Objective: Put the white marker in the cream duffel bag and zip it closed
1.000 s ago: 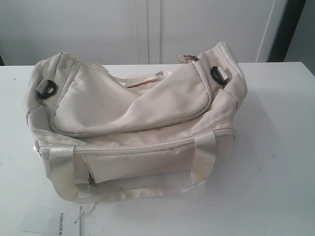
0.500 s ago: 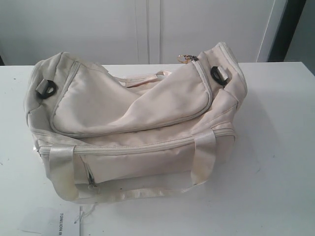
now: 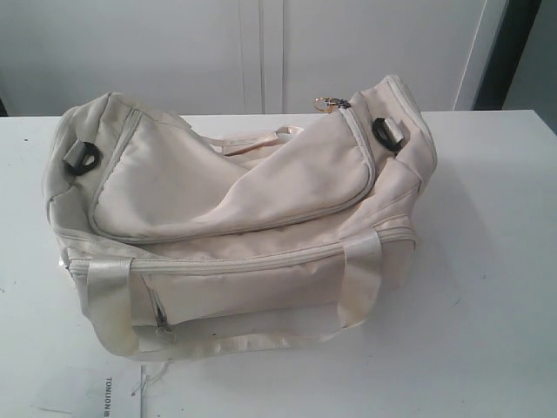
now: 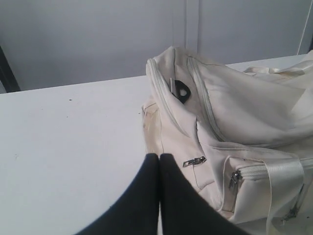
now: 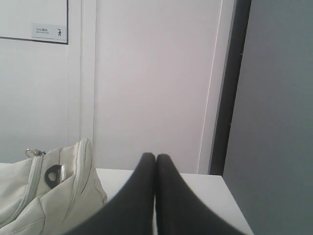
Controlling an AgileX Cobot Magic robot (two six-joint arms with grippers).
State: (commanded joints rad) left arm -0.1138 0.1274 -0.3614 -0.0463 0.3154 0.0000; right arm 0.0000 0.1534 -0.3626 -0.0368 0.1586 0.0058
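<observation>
Two grippers appear only in their own wrist cameras, and each has its black fingers pressed flat together with nothing between them. The left gripper is over the white table. The cream duffel bag sits close ahead of its tips, turned end-on to it.

On that near end of the bag are a black strap ring and a small pocket with a metal zip pull. A little further round are a second zip pull and a shiny handle strap. Beside this gripper's fingers there is only bare tabletop.

The right gripper points past the bag's other end, which lies lower than its tips and off to one side. That end carries another strap ring and a gold ring pull at the top of the zip. Beyond this gripper stand white wall panels, a small sign and a dark door frame.

From the exterior camera the bag stands mid-table between the two arms' sides. Its curved top flap lies down, with the zip line running around its edge. A paper tag lies on the table at the bag's front corner, on the left gripper's side. The white marker cannot be seen in any view, so its place cannot be told.
</observation>
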